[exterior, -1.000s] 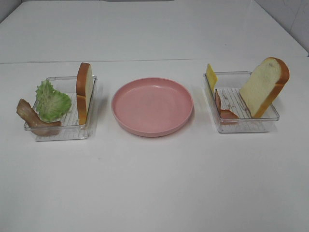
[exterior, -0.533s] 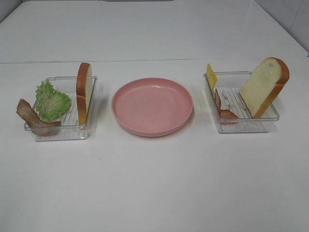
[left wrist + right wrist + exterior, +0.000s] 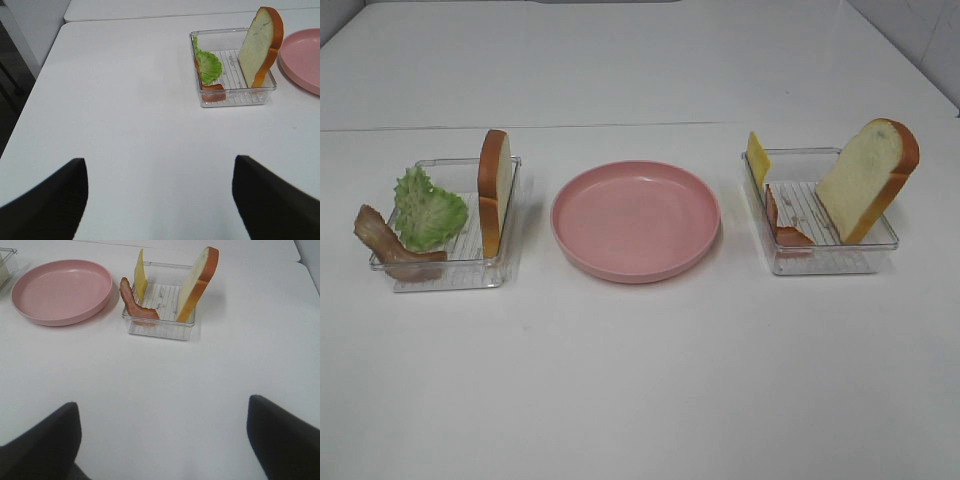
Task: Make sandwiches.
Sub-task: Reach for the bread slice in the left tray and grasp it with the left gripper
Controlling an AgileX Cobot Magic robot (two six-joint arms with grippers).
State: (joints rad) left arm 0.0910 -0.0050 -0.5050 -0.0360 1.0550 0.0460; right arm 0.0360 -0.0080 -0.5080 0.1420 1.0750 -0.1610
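The left end effector (image 3: 159, 167) hangs released over the bare table (image 3: 640, 380), fingers wide apart and gripping nothing. Well ahead of it, off toward the plate (image 3: 302, 55), sits the left tray (image 3: 237, 102). It holds lettuce (image 3: 209, 66), left bacon (image 3: 210, 88), and left bread (image 3: 257, 45) on edge against the wall nearest the plate.

The right end effector (image 3: 162, 405) is likewise spread and free. Well ahead of it is the right tray (image 3: 160, 330), with cheese (image 3: 141, 275) upright and right bacon (image 3: 132, 302) on the plate side. The right bread (image 3: 197, 282) leans on the far side. The plate lies between the trays.
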